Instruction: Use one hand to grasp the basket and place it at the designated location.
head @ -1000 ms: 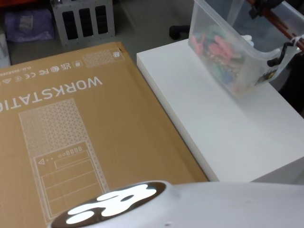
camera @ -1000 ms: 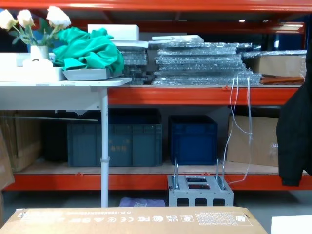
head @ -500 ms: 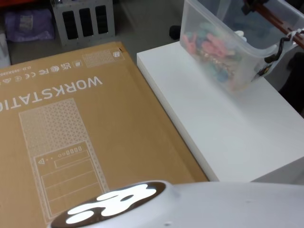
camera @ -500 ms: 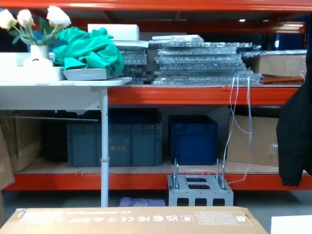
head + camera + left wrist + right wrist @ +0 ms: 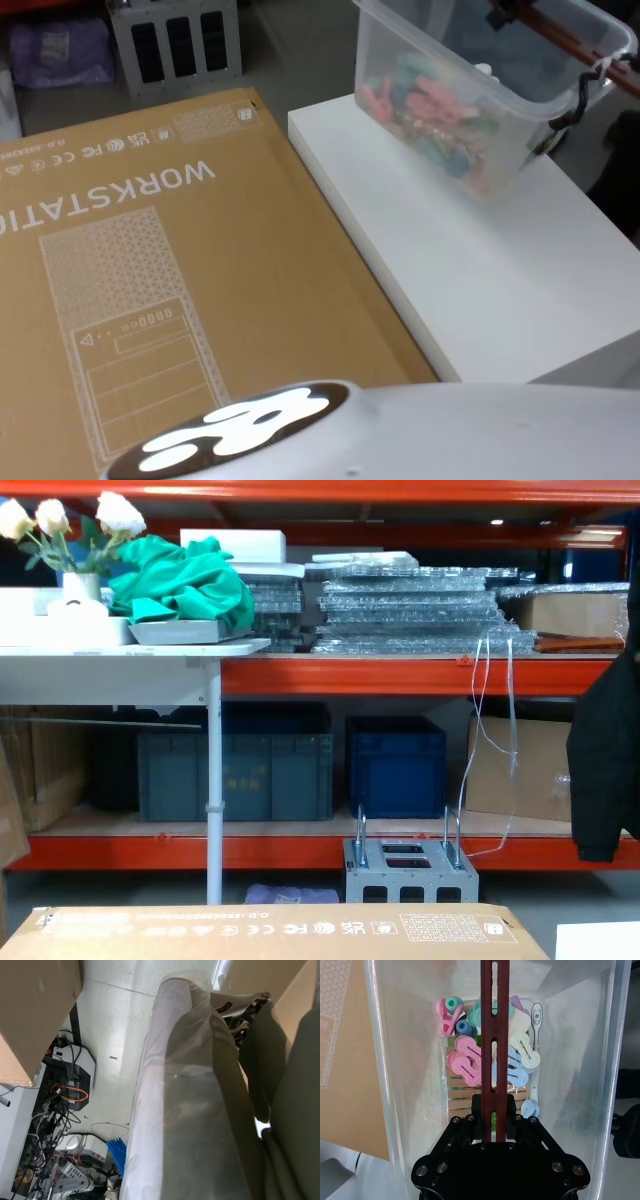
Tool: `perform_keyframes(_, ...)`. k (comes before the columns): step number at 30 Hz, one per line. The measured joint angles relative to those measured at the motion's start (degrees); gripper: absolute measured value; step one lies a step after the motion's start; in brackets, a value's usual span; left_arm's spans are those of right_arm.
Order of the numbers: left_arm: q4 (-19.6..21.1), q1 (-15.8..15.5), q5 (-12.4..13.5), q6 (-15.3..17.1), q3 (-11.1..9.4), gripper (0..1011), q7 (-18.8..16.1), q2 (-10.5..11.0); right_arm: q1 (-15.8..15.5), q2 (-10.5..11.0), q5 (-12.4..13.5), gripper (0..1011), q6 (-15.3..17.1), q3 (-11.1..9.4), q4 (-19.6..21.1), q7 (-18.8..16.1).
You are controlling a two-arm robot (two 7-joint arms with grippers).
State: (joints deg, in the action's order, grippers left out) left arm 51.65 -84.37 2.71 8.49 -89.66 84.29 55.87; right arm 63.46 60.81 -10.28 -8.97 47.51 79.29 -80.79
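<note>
The basket (image 5: 440, 110) is a frosted translucent tub with colourful small items showing through its wall. It hangs tilted over the far end of the white table (image 5: 480, 280). In the right wrist view my right gripper (image 5: 494, 1105) is shut on the basket's dark red bar handle (image 5: 494, 1035), directly above the pink, blue and green items inside the basket (image 5: 400, 1060). The handle's end and its white clip (image 5: 600, 70) show at the tub's right rim. The left wrist view shows my left gripper's dark linkage (image 5: 240, 1010) beside a plastic-wrapped part, hanging well above the floor.
A big cardboard box (image 5: 150, 270) printed WORKSTATION lies left of the table, its edge against it. A grey perforated metal crate (image 5: 410, 870) stands on the floor beyond. Dark blue crates (image 5: 395, 765) sit under orange shelving. My body's white cover (image 5: 400, 430) fills the near edge.
The basket has moved to the left over the table's far end, still hanging tilted from my right gripper. The chest view is unchanged.
</note>
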Motion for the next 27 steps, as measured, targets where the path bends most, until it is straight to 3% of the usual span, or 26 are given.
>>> perform_keyframes(14,0.0,0.0,0.0,0.0,0.0,0,0.0,0.0,2.0,-1.2,0.8,234,-4.3,1.8,2.6,-0.9)
perform_keyframes(27,0.0,0.0,0.0,0.0,0.0,0,0.0,0.0,3.5,-2.2,3.3,234,-8.4,3.6,6.4,-2.5)
